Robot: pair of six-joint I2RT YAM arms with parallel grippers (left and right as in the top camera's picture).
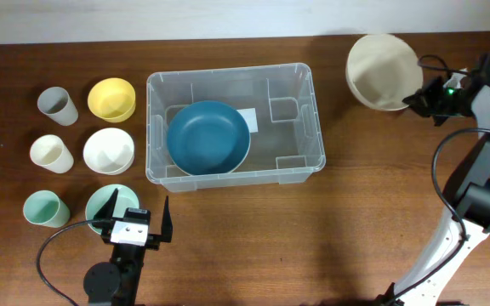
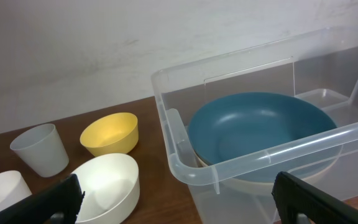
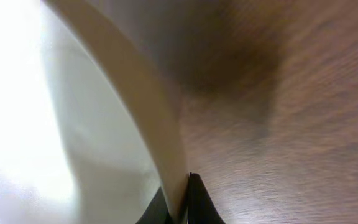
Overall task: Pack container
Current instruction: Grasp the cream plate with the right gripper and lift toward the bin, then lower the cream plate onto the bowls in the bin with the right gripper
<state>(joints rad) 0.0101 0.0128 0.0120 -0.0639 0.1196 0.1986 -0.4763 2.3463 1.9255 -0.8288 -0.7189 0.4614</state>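
The clear plastic container (image 1: 235, 123) stands mid-table with a blue bowl (image 1: 207, 137) inside; in the left wrist view the container (image 2: 253, 155) shows the blue bowl (image 2: 263, 127) resting on a pale bowl. My right gripper (image 1: 417, 99) is at the far right, shut on the rim of a cream bowl (image 1: 383, 71) that is lifted and tilted. In the right wrist view my right gripper (image 3: 180, 202) pinches the cream bowl's wall (image 3: 135, 106) between its black fingers. My left gripper (image 1: 137, 215) stands open near the front edge, left of the container, holding nothing.
Left of the container stand a grey cup (image 1: 57, 105), a yellow bowl (image 1: 111, 99), a cream cup (image 1: 50, 153), a white bowl (image 1: 109, 150), a mint cup (image 1: 44, 208) and a mint bowl (image 1: 107, 204) partly under my left gripper. A black cable loops at the right.
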